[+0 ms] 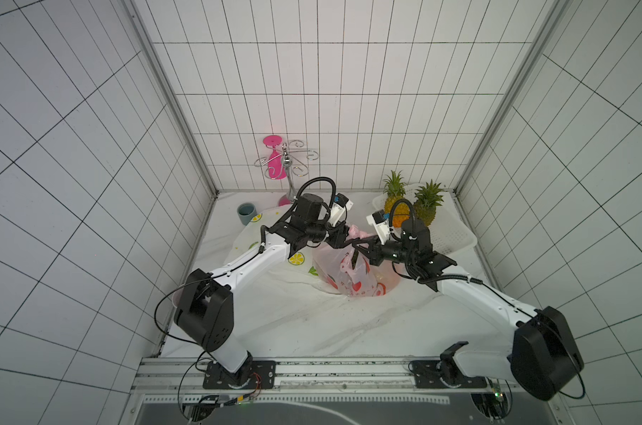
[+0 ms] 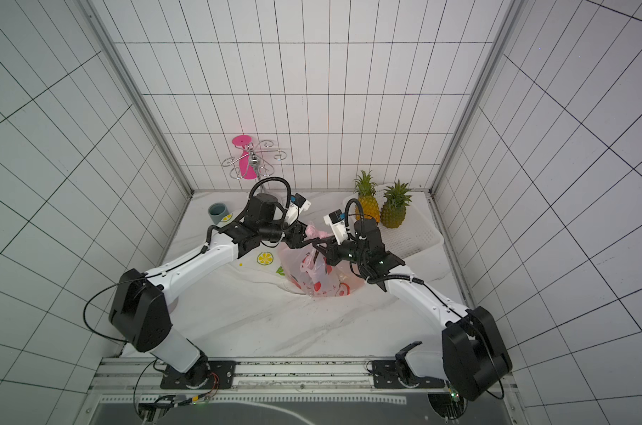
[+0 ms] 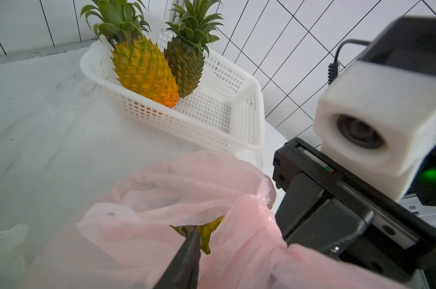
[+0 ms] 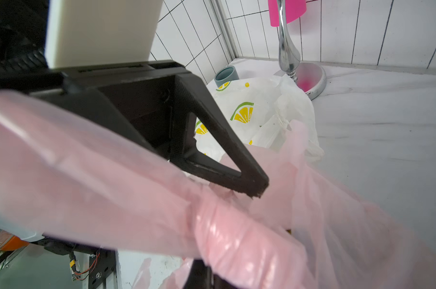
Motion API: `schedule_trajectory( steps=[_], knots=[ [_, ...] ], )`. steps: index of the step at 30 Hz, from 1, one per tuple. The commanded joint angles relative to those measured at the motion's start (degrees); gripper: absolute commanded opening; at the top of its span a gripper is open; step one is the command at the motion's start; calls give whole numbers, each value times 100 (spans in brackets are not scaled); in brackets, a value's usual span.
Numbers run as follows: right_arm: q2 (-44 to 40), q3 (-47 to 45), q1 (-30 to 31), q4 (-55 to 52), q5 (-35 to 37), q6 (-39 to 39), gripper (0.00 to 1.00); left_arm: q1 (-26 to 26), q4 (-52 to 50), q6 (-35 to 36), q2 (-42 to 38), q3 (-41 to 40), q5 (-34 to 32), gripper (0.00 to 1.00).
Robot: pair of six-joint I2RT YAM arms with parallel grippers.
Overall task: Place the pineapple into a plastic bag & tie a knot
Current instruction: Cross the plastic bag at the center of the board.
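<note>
A pink plastic bag (image 1: 351,274) printed with strawberries stands on the white table at mid-depth. The pineapple is inside it; a yellow-green leaf (image 3: 208,231) shows through the mouth. Both grippers meet just above the bag's bunched handles (image 1: 356,232). My left gripper (image 1: 343,238) is open, and in the right wrist view its fingers (image 4: 224,147) stand apart with a pink handle strip (image 4: 237,235) draped across them. My right gripper (image 1: 362,249) is shut on a twisted pink handle (image 3: 304,252). In the right wrist view its own fingertips are mostly covered by plastic.
A white perforated basket (image 1: 455,235) at the back right holds a yellow pineapple (image 1: 395,208) and a greener one (image 1: 428,208). A white lemon-print bag (image 1: 297,257) lies under the left arm. At the back stand a grey cup (image 1: 246,213) and a metal glass rack (image 1: 286,165).
</note>
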Motion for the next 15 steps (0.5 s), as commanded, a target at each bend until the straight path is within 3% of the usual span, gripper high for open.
schedule_trajectory(
  steps=[1, 15],
  knots=[
    [45, 66, -74, 354, -87, 51, 0, -91, -111, 98, -11, -10, 490, 45],
    [-28, 103, -169, 479, -259, 241, 0, -47, -14, 13, 48, -28, 1192, 51]
  ],
)
